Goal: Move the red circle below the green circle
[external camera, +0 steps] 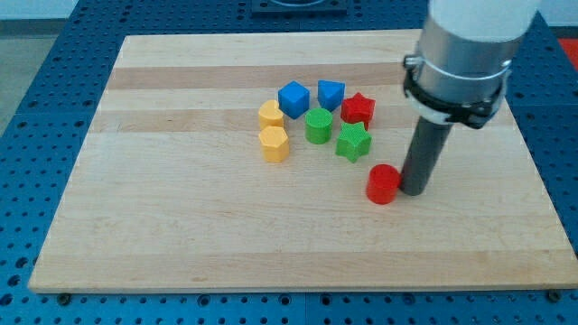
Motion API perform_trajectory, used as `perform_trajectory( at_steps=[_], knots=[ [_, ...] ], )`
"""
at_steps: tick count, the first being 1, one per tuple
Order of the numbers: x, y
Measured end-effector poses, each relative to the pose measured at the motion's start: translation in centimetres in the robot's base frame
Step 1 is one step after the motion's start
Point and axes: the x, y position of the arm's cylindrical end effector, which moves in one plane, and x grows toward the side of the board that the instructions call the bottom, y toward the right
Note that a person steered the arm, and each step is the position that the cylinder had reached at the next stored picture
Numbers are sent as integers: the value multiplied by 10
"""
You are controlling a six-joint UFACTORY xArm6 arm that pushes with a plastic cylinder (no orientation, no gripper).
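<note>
Tabletop (181, 235): pale wood, blocks clustered above centre. No gripper on your rig, so nothing clenched or released, only the rod.

Your tip (414, 190) sits touching the right side of the red circle (382, 184), which lies low and right of the cluster, near the green star (353, 141). Green circle (318, 125) stands up and to the view's left.

Judgement: push leftward, keeping contact centred so the red circle doesn't roll off your tip. Pass beneath the green star; stop under the green circle, short of the yellow hexagon (274, 143)
</note>
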Motion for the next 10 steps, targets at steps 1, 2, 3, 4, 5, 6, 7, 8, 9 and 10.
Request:
perform_trajectory(
  at_steps=[1, 2, 3, 4, 5, 6, 7, 8, 9, 10],
  knots=[
    [7, -31],
    [16, -50],
    [37, -60],
    [41, -75],
    [32, -77],
    [14, -77],
    [8, -77],
    [8, -66],
    [6, -60],
    [-3, -60]
  ],
)
